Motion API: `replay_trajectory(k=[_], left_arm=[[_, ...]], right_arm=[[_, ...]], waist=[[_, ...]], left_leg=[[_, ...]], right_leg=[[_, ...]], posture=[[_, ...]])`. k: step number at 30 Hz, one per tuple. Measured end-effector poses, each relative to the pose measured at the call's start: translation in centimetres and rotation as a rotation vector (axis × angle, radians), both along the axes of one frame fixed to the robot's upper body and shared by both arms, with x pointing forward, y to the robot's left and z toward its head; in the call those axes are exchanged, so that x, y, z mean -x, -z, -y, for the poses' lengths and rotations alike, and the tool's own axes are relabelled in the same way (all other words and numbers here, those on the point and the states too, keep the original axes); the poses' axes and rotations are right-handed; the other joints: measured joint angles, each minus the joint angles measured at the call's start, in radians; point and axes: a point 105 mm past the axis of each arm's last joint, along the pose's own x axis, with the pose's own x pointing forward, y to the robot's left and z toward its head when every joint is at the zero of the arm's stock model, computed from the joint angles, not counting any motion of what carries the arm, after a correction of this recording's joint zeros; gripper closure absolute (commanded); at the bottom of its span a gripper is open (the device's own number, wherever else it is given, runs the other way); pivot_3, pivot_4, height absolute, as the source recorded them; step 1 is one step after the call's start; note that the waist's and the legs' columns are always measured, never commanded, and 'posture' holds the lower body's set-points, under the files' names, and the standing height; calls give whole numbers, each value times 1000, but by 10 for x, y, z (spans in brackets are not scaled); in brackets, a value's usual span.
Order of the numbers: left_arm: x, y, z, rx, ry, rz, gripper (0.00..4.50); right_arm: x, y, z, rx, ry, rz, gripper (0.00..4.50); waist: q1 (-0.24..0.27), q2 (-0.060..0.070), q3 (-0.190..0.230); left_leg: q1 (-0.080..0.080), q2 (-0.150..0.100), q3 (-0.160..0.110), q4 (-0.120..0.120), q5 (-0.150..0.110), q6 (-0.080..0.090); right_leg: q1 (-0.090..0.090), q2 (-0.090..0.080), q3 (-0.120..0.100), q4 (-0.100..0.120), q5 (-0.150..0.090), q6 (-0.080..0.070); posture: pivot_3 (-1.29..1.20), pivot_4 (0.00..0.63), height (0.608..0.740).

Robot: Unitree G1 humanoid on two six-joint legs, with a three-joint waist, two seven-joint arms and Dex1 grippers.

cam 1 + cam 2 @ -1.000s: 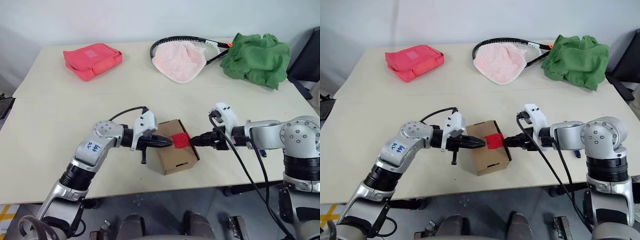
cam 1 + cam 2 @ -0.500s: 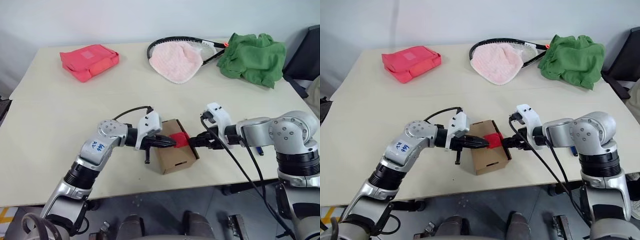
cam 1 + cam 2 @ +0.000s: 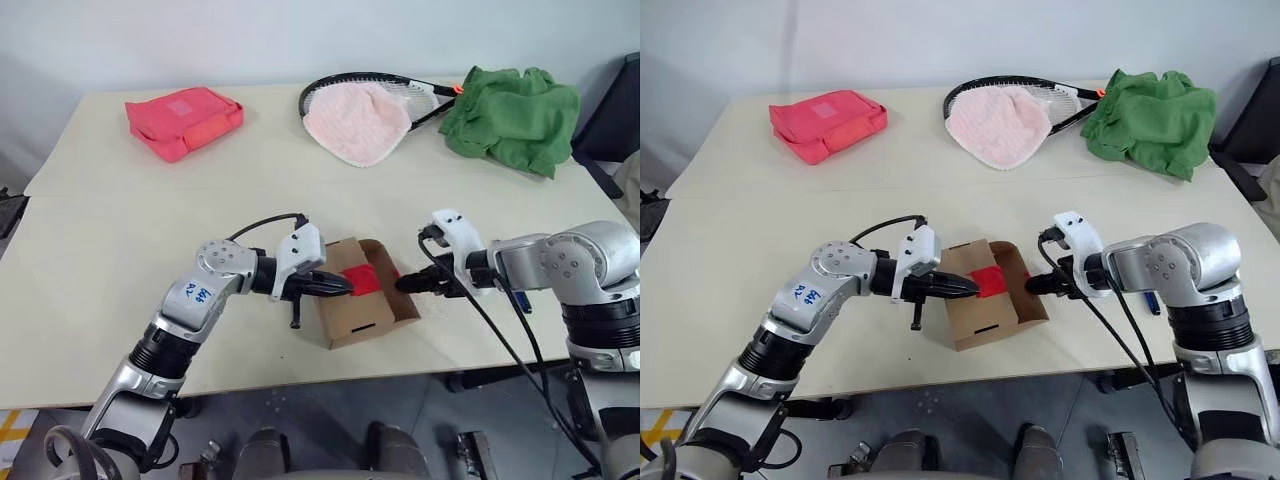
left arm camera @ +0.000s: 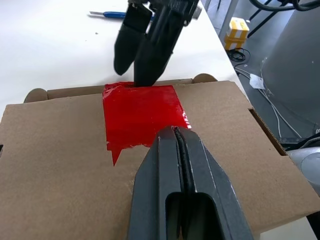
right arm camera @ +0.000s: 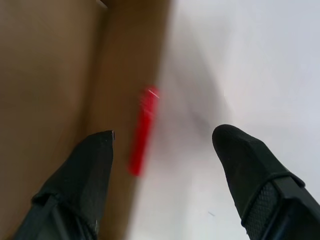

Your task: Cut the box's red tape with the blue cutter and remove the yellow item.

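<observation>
In the left eye view the box (image 3: 358,300) sits at centre frame, one flap open; the left wrist view shows the clenched left claw (image 4: 181,145) pressing the red tape (image 4: 140,112); the right wrist view shows the right claw (image 5: 162,150) spread wide, empty.

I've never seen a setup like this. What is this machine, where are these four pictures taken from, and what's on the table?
It is a two-armed humanoid robot. Two pictures look down from its head; the other two come from cameras on its wrists, looking along the fingers. On the table sits a small cardboard box with red tape. The left claw is shut and presses on the box top by the tape, holding nothing. The right claw is open at the box's raised flap. Further back lie a red-pink pouch, a racket under a pink cloth, and a green cloth. A blue cutter lies beyond the box.
</observation>
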Motion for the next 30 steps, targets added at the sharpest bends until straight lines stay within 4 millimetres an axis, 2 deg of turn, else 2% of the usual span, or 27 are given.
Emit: replay_trajectory(k=[2,4,9,18,20,24,30], left_arm=[[0,0,-1,-3,-1,2,4500],[0,0,-1,-5,-1,3,4500],[0,-1,-3,-10,-3,6,4500],[2,-1,-6,-17,-10,10,4500],[3,-1,-8,-23,-17,9,4500],[3,-1,-10,-22,-23,6,4500],[4,-1,-13,-29,-33,3,4500]], right_arm=[[-2,-12,3,-56,-3,-9,1107],[-1,-15,7,-101,-3,-35,1107],[1,2,8,-186,-15,-175,1107],[1,23,-5,-266,-90,-262,1107],[2,25,-9,-284,-118,-267,1492],[0,34,-14,-299,-133,-276,2629],[-6,37,-22,-344,-158,-269,2629]], waist=[[1,0,0],[1,0,0],[-2,0,0],[-3,0,0],[-4,0,0],[-7,0,0],[-27,0,0]], left_leg=[[0,0,0,0,0,0],[0,0,0,-1,0,0],[0,0,0,-1,0,0],[0,0,1,-1,0,0],[0,0,1,-1,0,0],[0,0,1,0,0,0],[2,0,1,0,0,0]], right_leg=[[0,0,0,0,0,0],[0,0,0,-1,0,0],[0,0,0,0,0,0],[0,0,0,0,0,0],[0,0,0,0,0,0],[0,0,0,0,0,0],[0,0,0,1,0,0]], posture=[[0,150,740],[0,150,740],[0,150,740],[0,150,740],[0,150,740],[0,150,740],[0,150,740]])
